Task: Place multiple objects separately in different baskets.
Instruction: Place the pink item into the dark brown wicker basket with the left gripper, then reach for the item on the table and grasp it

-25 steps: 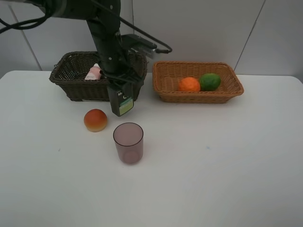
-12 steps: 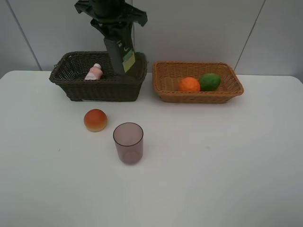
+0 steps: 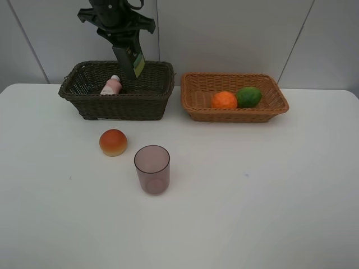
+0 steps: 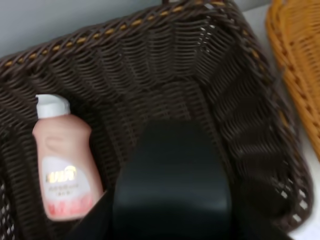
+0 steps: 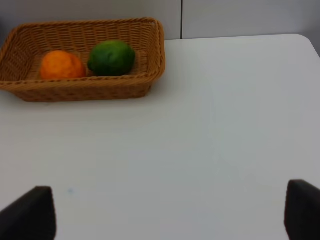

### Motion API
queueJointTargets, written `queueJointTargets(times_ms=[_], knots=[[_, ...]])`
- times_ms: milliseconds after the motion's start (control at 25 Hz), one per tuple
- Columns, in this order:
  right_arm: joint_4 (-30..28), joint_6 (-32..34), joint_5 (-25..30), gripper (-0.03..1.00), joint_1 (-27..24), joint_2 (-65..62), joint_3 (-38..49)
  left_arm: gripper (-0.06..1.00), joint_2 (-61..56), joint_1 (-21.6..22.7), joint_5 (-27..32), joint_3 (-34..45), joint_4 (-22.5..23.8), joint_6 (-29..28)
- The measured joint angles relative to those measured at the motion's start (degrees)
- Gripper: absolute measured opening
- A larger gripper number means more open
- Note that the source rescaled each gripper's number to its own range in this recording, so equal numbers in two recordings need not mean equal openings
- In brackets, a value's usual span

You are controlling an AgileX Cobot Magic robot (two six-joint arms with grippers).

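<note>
Bottle point(image 3: 130, 61), dark green, above dark basket point(image 3: 84, 96)!
Left end effector point(image 3: 123, 43) pinches it, tilted; pink bottle point(image 3: 111, 86) lies inside the basket; right end effector point(image 5: 172, 212) spread.

You have 2 wicker baskets at the far side: 1 dark brown basket point(image 3: 90, 92) on the left and 1 light tan basket point(image 3: 269, 106) on the right. Count 3 fruits: 1 mandarin point(image 3: 224, 100), 1 lime point(image 3: 248, 96) and 1 peach-like fruit point(image 3: 113, 142). There are 2 bottles, 1 pink bottle point(image 3: 111, 86) and 1 dark green bottle point(image 3: 130, 60), and just 1 cup point(image 3: 152, 169).
</note>
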Motion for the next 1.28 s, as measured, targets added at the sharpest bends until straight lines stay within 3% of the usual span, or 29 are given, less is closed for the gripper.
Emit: queueJointTargets(times_ms=[400,760,840,1000,1280], knots=[[0.0,0.0,0.0,0.97,0.0,0.0,0.0,0.48,9.6,0.0,-4.2,0.0,0.3,0.0],[0.0,0.0,0.0,0.97,0.0,0.0,0.0,0.48,10.8,0.0,-5.8,0.0,0.3,0.3],[0.0,0.0,0.0,0.97,0.0,0.0,0.0,0.58,10.8,0.0,-6.1,0.0,0.2,0.4],[0.0,0.0,0.0,0.97,0.0,0.0,0.0,0.91,10.8,0.0,-7.0,-0.1,0.2,0.4],[0.0,0.0,0.0,0.97,0.0,0.0,0.0,0.97,10.7,0.0,-7.0,-0.1,0.2,0.4]])
